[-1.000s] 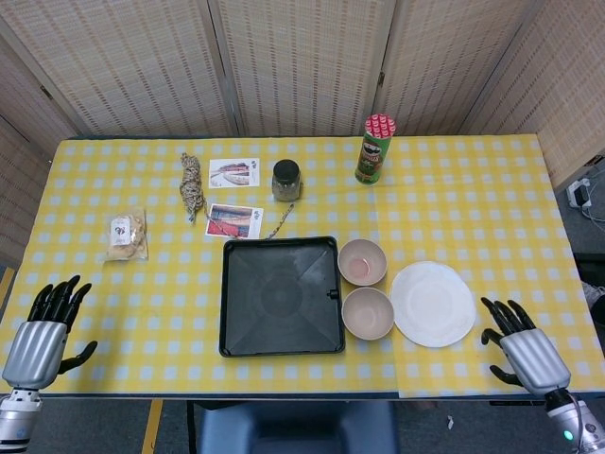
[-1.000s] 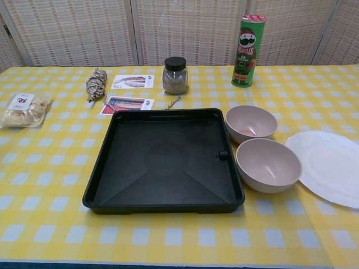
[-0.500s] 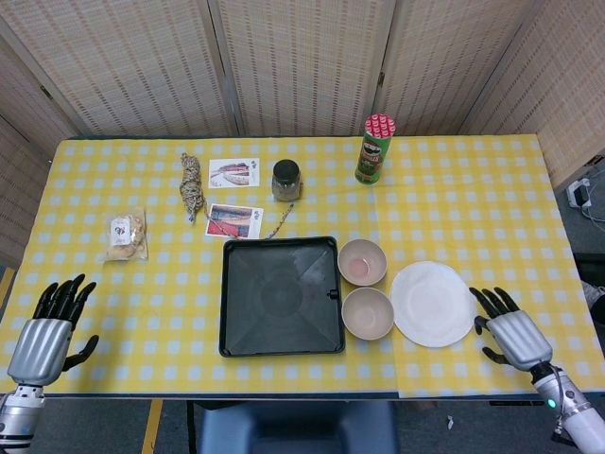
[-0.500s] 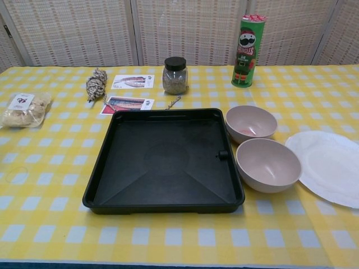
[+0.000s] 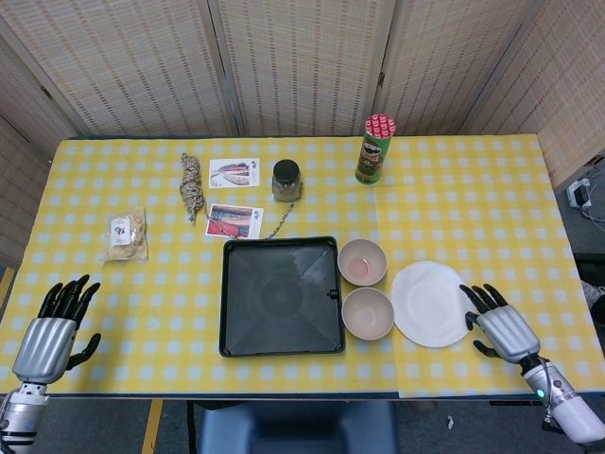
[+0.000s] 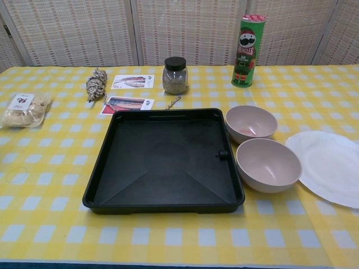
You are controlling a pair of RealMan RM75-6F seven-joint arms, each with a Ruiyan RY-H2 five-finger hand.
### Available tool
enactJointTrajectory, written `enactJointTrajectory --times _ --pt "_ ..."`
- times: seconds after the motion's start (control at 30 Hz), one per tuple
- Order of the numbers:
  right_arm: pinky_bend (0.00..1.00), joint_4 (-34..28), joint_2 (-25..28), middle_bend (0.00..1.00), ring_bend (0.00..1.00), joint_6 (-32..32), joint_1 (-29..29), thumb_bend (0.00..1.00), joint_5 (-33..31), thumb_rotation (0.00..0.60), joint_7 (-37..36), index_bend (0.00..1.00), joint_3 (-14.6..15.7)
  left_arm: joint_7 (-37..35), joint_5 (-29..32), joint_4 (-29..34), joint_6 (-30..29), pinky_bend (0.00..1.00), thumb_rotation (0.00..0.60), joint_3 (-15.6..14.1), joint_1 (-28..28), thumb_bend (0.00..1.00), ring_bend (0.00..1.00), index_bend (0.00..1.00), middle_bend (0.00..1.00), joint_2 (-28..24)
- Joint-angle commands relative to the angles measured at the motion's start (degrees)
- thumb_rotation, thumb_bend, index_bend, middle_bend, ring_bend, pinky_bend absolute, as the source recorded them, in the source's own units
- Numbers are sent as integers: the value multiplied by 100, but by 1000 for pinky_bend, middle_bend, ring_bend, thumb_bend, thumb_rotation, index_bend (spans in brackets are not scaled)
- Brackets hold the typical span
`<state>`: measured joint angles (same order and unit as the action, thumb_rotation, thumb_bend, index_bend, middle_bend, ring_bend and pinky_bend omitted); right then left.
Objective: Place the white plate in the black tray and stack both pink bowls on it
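A: Head view. Taking the black tray (image 5: 281, 296) as landmark, where do the task items lie?

B: Two pink bowls sit just beside its right edge, the far pink bowl (image 5: 362, 261) and the near pink bowl (image 5: 368, 313), close together; I cannot tell whether they touch. The white plate (image 5: 430, 304) lies right of the bowls, flat on the yellow checked tablecloth (image 5: 473, 208).

A: And the hands?

B: The right hand (image 5: 498, 324) is well right of the tray, its dark fingers (image 5: 476, 299) spread wide and empty, the tips at the plate's right rim; contact cannot be told. The left hand (image 5: 52, 331) is well left of the tray, fingers spread, holding nothing.

A: Chest view. Same landmark?

B: Yes, the black tray (image 6: 164, 161). Neither hand shows here. Behind it stand a glass jar (image 6: 175, 75) and, further right, a Pringles can (image 6: 244, 51). Two picture cards (image 6: 128, 104) and a bundle of rope (image 6: 96, 84) lie behind its left corner; a snack packet (image 6: 22, 109) lies far left. The bowls (image 6: 267, 165) and the plate (image 6: 331, 166) lie to its right.
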<state>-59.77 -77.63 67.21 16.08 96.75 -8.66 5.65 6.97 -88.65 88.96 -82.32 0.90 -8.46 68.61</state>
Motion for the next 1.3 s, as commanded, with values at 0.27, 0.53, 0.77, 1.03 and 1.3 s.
enactJointTrajectory --times 0.27,0.53,0.77,1.03,1.3 --pt "0 198 -246 73 26 -63 100 355 -41 600 -9 530 17 38 152 122 135 0 600 -12 -11 410 0 0 0 -81" --pt "0 381 -479 99 49 -66 141 406 -154 600 66 555 -47 77 246 175 76 0 600 22 32 414 0 0 0 -98" --pt "0 505 -655 124 64 -60 185 474 -183 600 91 592 -60 55 322 259 81 0 600 45 46 414 0 0 0 -163" --pt "0 653 -833 181 101 557 36 481 -153 600 209 667 -161 -81 271 295 123 0 600 2 40 410 0 0 0 -232" --pt "0 217 -595 190 109 1505 -139 482 -38 600 314 673 -344 -73 265 311 77 0 600 8 59 411 0 0 0 -240"
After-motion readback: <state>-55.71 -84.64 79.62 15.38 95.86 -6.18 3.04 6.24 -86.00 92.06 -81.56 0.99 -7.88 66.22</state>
